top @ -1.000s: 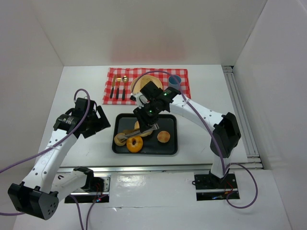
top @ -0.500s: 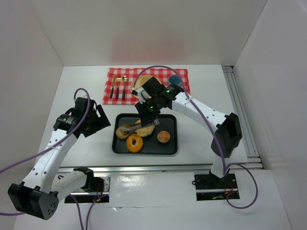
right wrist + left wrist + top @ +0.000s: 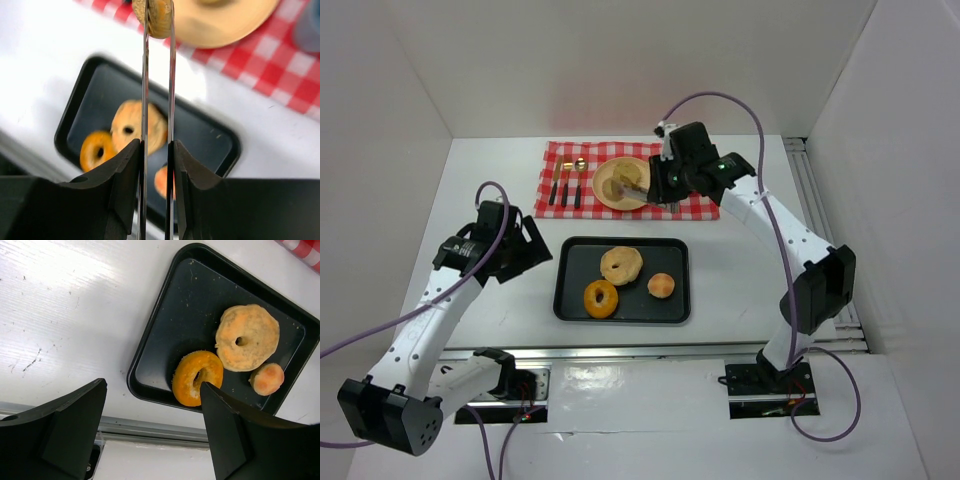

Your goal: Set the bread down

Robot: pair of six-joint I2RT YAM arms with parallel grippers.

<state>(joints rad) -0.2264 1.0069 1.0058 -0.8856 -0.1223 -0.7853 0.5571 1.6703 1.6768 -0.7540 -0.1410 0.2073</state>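
My right gripper [image 3: 658,184] [image 3: 157,145] is shut on a pair of metal tongs [image 3: 146,75]. The tong tips pinch a tan piece of bread [image 3: 159,16] [image 3: 616,185], held over the wooden plate [image 3: 607,195] [image 3: 225,22] on the red checked cloth [image 3: 560,160]. A black tray [image 3: 570,300] [image 3: 150,340] holds a pale bagel [image 3: 621,265], an orange doughnut [image 3: 601,298] [image 3: 197,377] and a small bun [image 3: 661,285]. My left gripper [image 3: 520,250] [image 3: 150,435] hovers left of the tray, open and holding nothing.
Cutlery [image 3: 565,188] lies on the cloth left of the plate. A blue cup [image 3: 307,25] stands right of the plate. White walls close in the table on three sides, and a rail [image 3: 820,230] runs along the right.
My right arm has lifted the tongs with the bread off the tray and swung them back over the plate on the cloth. The left arm has stayed put.
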